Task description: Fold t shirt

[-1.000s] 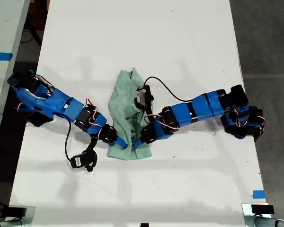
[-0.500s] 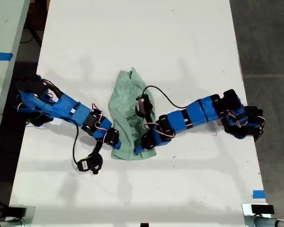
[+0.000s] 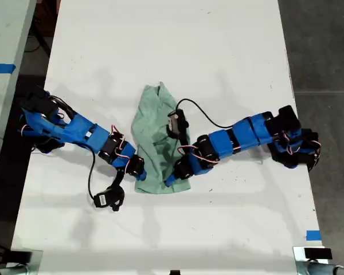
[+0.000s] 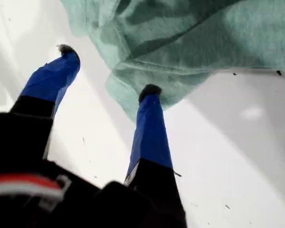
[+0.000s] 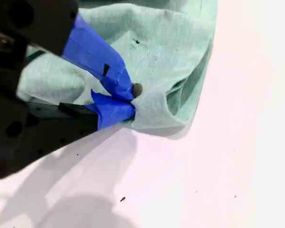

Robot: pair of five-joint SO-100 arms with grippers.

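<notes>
The pale mint-green t shirt [image 3: 153, 129] lies bunched and wrinkled in the middle of the white table [image 3: 218, 46]. My first gripper [image 3: 140, 175] comes in from the exterior view's left and stands open at the shirt's near left corner. In the first wrist view one of its fingertips [image 4: 149, 90] touches the hem of the t shirt [image 4: 204, 38], the other hangs over bare table. My second gripper [image 3: 169, 181], reaching from the exterior view's right, is shut on the shirt's near edge. The second wrist view shows my second gripper [image 5: 130, 100] pinching a fold of the t shirt [image 5: 180, 42].
A black camera module [image 3: 106, 199] on a cable hangs beside the first arm, and another [image 3: 175, 123] sits over the shirt. Blue tape [image 3: 313, 235] marks the table's near right corner in the exterior view. Dark floor runs along both long table edges.
My first gripper has drawn back off the shirt to its near left corner. The shirt's near edge has hardly changed. My second gripper keeps its hold.
</notes>
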